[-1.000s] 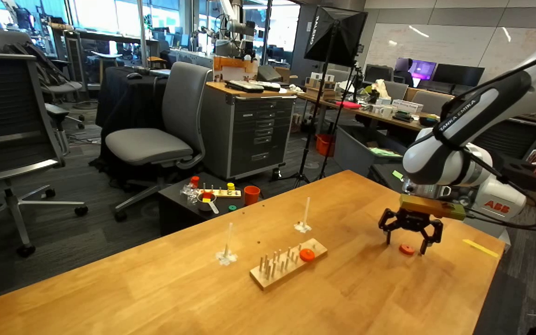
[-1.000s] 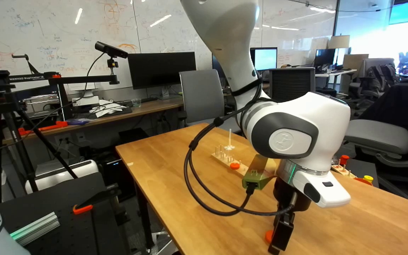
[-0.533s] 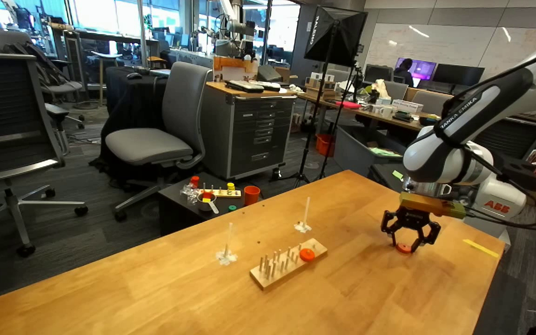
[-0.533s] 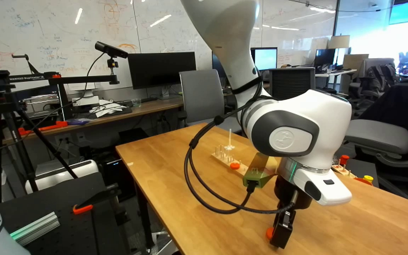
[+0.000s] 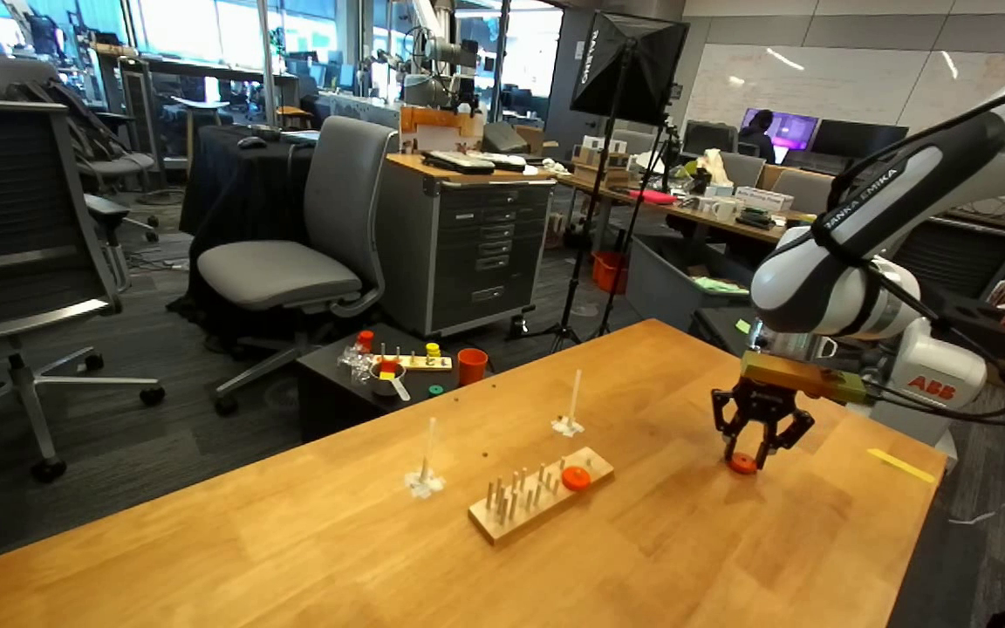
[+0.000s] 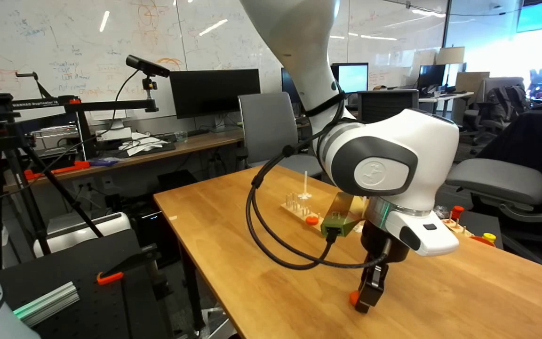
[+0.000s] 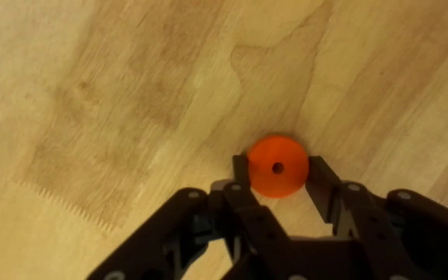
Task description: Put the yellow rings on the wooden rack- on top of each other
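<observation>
Ring point(image 7: 278, 182), lower centre of the wrist view: plain orange-red, dark centre hole. Second ring point(image 5: 577, 478), lower centre of an exterior view: same orange-red. Rack point(image 5: 549, 503), same area: pale blond wood. Bench point(image 5: 293, 541), lower half: honey-brown wood, streaked grain, lighter and darker bands. Strip point(image 5: 901, 465), lower right: yellow. Claw point(image 5: 744, 463), right: black. Block point(image 5: 803, 385) above it: amber shading to olive green. Arm point(image 5: 882, 201), upper right: white, dark grey panels, FRANKA EMIKA lettering.

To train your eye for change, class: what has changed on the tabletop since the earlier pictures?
The gripper has closed on the loose orange-red ring, and both have shifted a little toward the wooden rack; whether the ring has lifted is unclear. The rack and the other ring, sitting on it, stayed put.
</observation>
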Tool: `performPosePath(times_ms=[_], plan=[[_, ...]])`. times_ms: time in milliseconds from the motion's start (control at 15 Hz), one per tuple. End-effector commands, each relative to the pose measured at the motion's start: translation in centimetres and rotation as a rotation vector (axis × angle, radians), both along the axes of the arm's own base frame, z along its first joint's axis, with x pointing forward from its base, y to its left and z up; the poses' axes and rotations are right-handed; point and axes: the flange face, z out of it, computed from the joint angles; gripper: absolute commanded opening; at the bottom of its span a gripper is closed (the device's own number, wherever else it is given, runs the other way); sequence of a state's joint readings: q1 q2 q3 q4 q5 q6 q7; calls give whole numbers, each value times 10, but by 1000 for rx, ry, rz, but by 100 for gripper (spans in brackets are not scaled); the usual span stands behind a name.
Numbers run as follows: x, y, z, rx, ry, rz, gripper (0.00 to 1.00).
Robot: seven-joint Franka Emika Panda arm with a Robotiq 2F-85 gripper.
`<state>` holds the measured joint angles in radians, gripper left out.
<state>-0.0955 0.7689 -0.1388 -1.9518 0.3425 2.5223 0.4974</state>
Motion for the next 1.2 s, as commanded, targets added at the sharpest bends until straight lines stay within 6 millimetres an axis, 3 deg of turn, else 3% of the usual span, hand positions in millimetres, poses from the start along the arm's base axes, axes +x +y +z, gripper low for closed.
performPosePath(times_ms=[0,600,1133], plan=[[17,37,26,13,-47,66,17],[53,134,63,26,-112,236,17],[77,208,73,14,-124,388,17]])
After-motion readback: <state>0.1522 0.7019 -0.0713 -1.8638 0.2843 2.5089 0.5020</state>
